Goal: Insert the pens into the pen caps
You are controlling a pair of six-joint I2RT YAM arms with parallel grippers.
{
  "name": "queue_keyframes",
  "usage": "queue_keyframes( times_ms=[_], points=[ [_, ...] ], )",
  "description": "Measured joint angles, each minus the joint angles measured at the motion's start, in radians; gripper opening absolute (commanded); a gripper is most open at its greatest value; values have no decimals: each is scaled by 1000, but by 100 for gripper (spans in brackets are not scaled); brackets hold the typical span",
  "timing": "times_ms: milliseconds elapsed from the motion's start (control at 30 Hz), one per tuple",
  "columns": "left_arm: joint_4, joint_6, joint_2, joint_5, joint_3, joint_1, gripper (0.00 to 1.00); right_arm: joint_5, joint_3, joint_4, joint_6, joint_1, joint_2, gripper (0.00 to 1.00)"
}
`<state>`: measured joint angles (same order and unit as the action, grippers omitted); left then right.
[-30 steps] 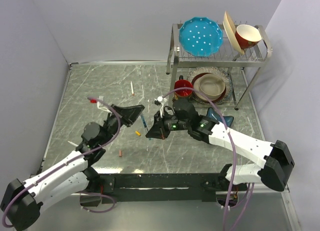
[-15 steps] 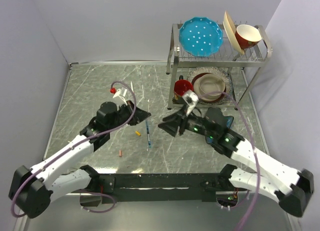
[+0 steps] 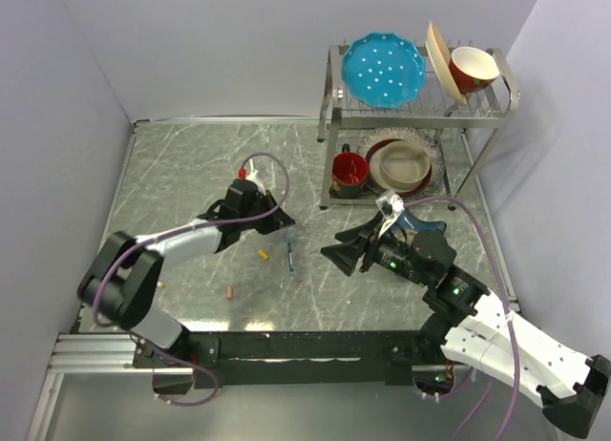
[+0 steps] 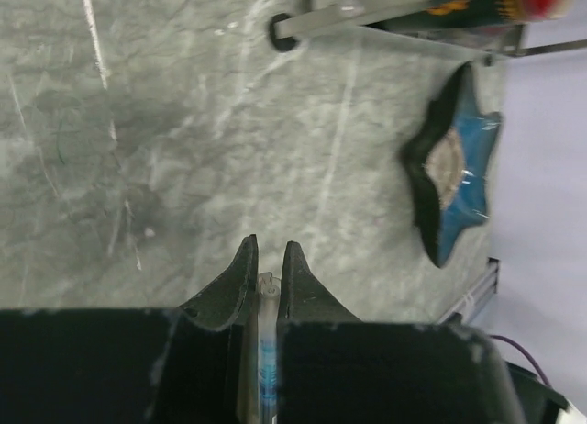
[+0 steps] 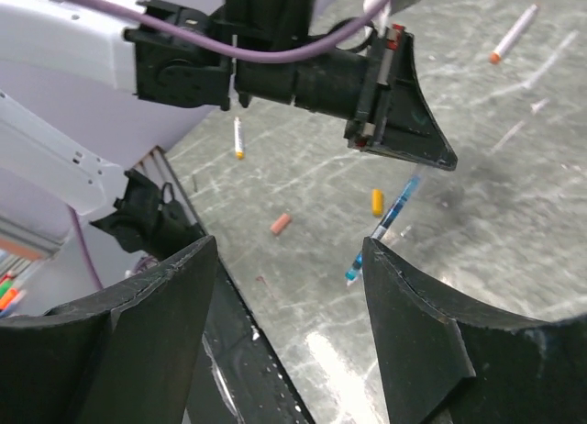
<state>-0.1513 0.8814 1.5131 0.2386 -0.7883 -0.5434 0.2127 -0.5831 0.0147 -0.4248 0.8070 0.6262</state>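
Left gripper (image 4: 267, 254) pinched shut on blue pen (image 3: 289, 252) at its 12 o'clock end. Seen from the top, the pen's axis runs 12-to-6. Yellow-orange cap (image 3: 263, 255) lies on table (image 3: 191, 164) just beside the pen, at its 9 o'clock. Right gripper (image 3: 334, 250) spread wide, empty, at the pen's 3 o'clock. Left arm nearer the cap.

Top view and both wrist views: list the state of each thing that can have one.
left gripper: shut on the blue pen.
right gripper: open, holding nothing.
blue pen: held in the left gripper.
yellow cap: loose on the table, no pen in it.
pink cap: loose, no pen in it.
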Motion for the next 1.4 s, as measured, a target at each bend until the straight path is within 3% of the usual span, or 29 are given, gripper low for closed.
queue_keyframes(
  times_ms=[233,467,800,1167,1400],
  points=[
    [6,-8,144,-10,-74,-4,22,-32,2,-26,12,0,-4,72],
    [66,-35,217,-78,-148,-5,22,-56,3,-42,26,0,-22,72],
    [232,-78,282,-200,-223,-6,45,-93,3,-84,40,0,-49,72],
    [473,-137,314,-438,-535,53,47,-113,3,-110,46,0,-89,72],
    [540,-188,463,-492,-773,161,45,-123,2,-134,56,0,-104,71]
  ],
)
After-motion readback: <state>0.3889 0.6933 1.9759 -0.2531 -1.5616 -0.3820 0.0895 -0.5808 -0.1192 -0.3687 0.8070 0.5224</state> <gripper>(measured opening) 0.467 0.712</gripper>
